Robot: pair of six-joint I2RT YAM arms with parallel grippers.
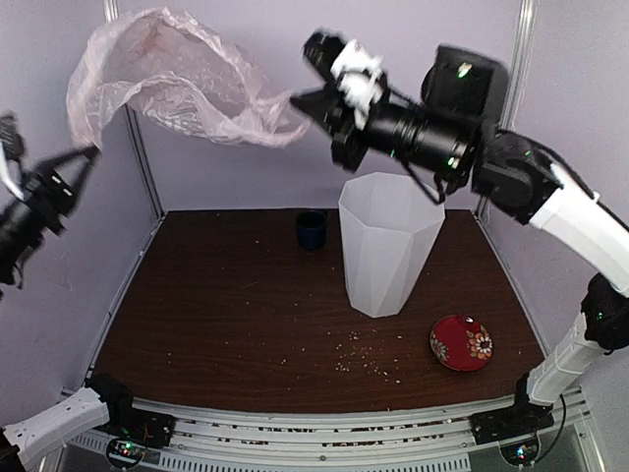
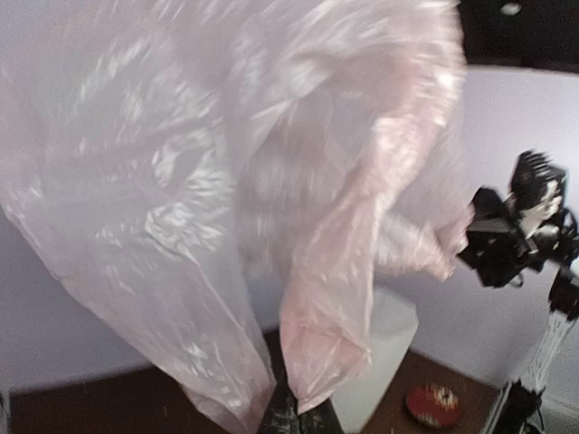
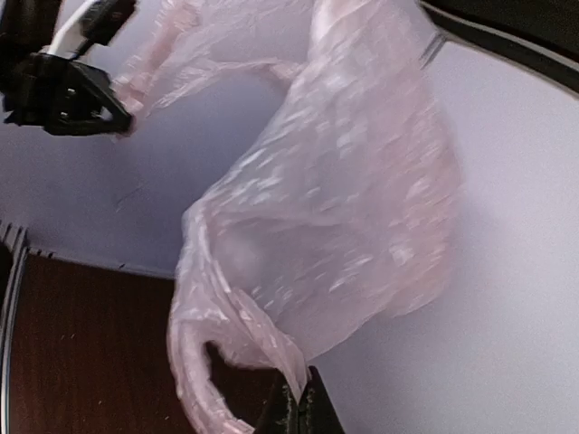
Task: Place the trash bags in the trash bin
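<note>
Top view first: the trash bag (image 1: 167, 74) is strung up in the air between both arms, way above the counter (image 1: 226, 305). My left hand (image 1: 90, 151) is clenched on one end at the far left and my right hand (image 1: 297, 99) is pinching the other end near the middle. So the bag's long axis runs roughly left to right, and it billows upward between the two grips. The trash bin (image 1: 388, 246) stands upright below and a bit right of the right hand, so the whole bag sits up and to the left of the bin mouth. The right arm is clearly the nearer one; my guess is the left end has to travel furthest. A blue cup (image 1: 312, 229) sits just behind the bin and a red dish (image 1: 462, 342) in front of it to the right, both clear of the mouth. Left wrist view: the film fills nearly everything, pinched at the bottom edge, but it does show the bin peeking out below the plastic, which the right wrist doesn't. Right wrist view: the bag gathers down into the shut fingertips with a loose fold dangling lower, and the other hand is gripping the far end top left. No bin in sight there, so I can't judge alignment from it.
</note>
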